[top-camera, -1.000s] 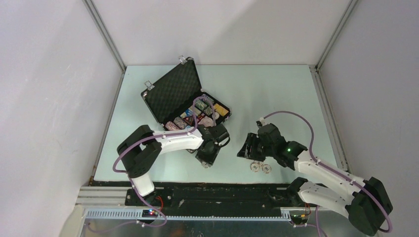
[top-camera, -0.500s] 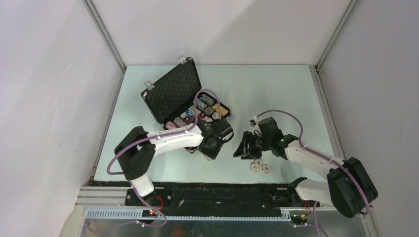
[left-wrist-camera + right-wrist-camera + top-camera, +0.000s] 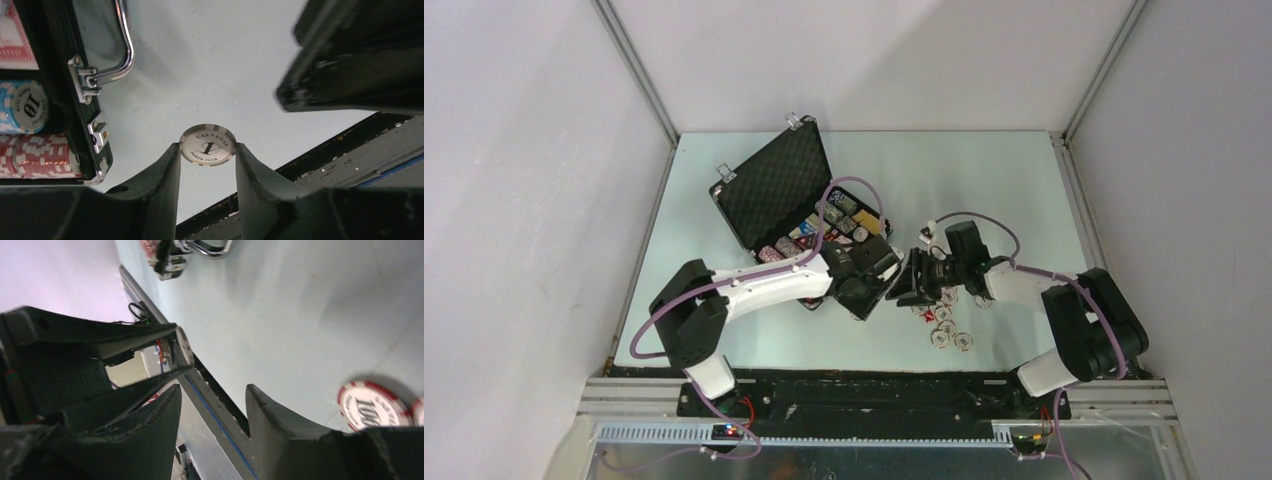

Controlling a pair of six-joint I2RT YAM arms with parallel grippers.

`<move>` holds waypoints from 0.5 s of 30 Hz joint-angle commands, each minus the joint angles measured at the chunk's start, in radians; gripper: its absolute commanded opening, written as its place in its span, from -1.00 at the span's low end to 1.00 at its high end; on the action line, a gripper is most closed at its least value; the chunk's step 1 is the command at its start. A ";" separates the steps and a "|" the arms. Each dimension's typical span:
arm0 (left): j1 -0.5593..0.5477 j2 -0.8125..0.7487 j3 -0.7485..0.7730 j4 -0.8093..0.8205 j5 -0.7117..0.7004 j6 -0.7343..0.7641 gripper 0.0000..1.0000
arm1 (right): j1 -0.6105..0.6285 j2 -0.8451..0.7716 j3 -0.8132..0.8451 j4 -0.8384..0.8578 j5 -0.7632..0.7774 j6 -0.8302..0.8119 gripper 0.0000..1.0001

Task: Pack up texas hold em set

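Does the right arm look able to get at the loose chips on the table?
Probably yes: the right gripper is open beside the loose chips, nothing between; the left gripper, holding a grey chip, is on its other side.

Loose chips (image 3: 942, 337) lie on the table (image 3: 984, 180), right of the case (image 3: 774, 185).

case (image 3: 55, 45) mostly beyond left edge

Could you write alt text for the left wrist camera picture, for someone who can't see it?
The left gripper pinches a grey-and-white poker chip marked Las Vegas Poker Club by its edges over a pale table. At left is the open black case with silver handle and stacked chips; the right gripper looms blurred at upper right.
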 commanded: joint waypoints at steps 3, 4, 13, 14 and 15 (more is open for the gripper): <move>-0.017 -0.078 0.035 0.065 0.090 0.078 -0.55 | -0.006 0.080 0.069 0.144 -0.117 0.028 0.02; -0.017 -0.084 0.033 0.076 0.110 0.080 -0.55 | -0.005 0.086 0.078 0.148 -0.121 0.028 0.01; -0.017 -0.117 0.026 0.100 0.158 0.100 -0.54 | 0.033 0.132 0.111 0.140 -0.140 0.014 -0.02; -0.018 -0.117 0.026 0.101 0.163 0.100 -0.54 | 0.039 0.133 0.111 0.154 -0.147 0.022 -0.02; -0.019 -0.117 0.026 0.104 0.165 0.100 -0.54 | 0.042 0.134 0.111 0.159 -0.152 0.026 -0.03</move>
